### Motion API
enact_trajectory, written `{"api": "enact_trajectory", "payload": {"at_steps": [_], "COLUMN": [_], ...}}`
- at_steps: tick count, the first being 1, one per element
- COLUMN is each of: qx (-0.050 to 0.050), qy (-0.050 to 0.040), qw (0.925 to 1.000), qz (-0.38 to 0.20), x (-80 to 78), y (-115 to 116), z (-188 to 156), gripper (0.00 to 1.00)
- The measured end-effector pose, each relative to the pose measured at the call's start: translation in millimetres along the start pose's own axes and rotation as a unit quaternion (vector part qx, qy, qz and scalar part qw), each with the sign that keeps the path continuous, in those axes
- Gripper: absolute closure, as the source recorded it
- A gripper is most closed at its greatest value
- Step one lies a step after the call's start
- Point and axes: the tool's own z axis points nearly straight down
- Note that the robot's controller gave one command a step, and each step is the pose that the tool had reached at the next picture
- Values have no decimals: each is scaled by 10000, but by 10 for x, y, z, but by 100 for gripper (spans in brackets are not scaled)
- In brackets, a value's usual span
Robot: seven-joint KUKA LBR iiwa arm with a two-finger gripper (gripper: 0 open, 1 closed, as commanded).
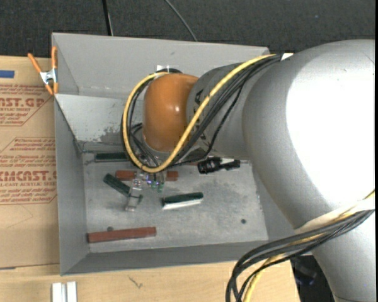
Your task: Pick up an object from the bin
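Nearest the front of the bin (70, 187) lies a long red-brown bar (121, 234), well in front of the gripper (134, 199); a dark marker with a pale band (183, 199) lies just beside the gripper; the gripper hangs low by a dark green stick (115, 182); whether it is clenched I cannot tell; beyond it, a black piece (217, 165).

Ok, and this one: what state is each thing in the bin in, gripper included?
gripper: down near the bin floor, beside the green marker.
green marker: lying flat, angled, left of gripper.
black-and-white marker: lying flat, right of gripper.
brown stick: lying flat along the near wall.
black piece: lying flat beneath the arm.
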Motion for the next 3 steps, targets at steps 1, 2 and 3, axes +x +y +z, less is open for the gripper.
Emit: {"api": "enact_trajectory", "payload": {"at_steps": [1,2,3], "qx": [3,3,5], "qy": [-1,-1,6], "qw": [9997,9997,9997], "qz": [-227,-228,-228], "x": [-11,-11,-6], "y": [-101,-100,-100], "z": [135,135,118], "gripper": [100,100,100]}}
